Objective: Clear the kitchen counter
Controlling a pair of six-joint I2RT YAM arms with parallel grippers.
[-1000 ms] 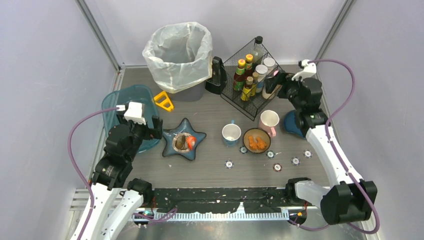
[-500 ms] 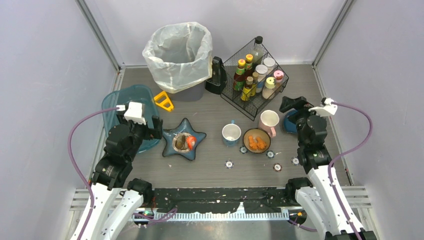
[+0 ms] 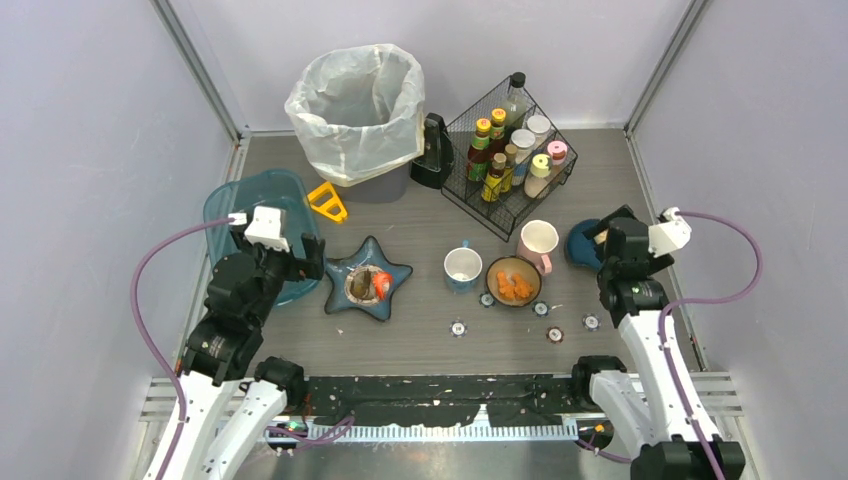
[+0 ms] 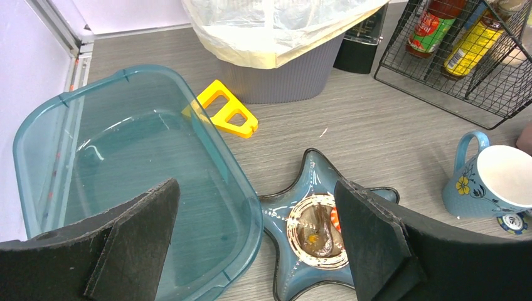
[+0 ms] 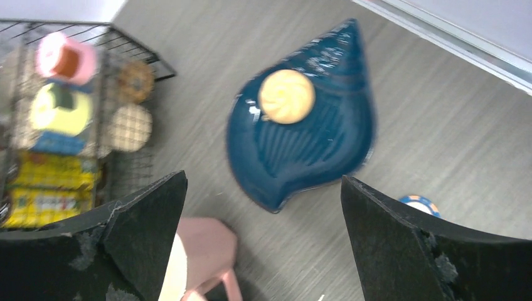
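The kitchen counter [image 3: 420,335] holds dishes. A blue star-shaped dish [image 3: 367,277] with food scraps lies left of centre and shows in the left wrist view [image 4: 326,226]. My left gripper [image 3: 308,260] hovers open and empty over the tub rim and that dish [image 4: 254,188]. A blue mug [image 3: 462,268], a brown bowl of orange food [image 3: 513,281] and a pink mug [image 3: 538,244] sit mid-counter. A dark blue leaf-shaped dish [image 5: 301,147] holds a cookie [image 5: 287,95]. My right gripper [image 3: 606,228] hangs open and empty above it [image 5: 263,182].
A teal tub [image 3: 240,210] stands at the left with a yellow piece [image 3: 327,203] beside it. A bin with a white bag [image 3: 356,110], a black object [image 3: 433,152] and a wire rack of bottles [image 3: 505,160] stand at the back. Several poker chips [image 3: 457,327] lie near the front.
My right arm has drawn back from the wire rack toward the near right and now hovers over the leaf-shaped dish. The left arm has barely moved.
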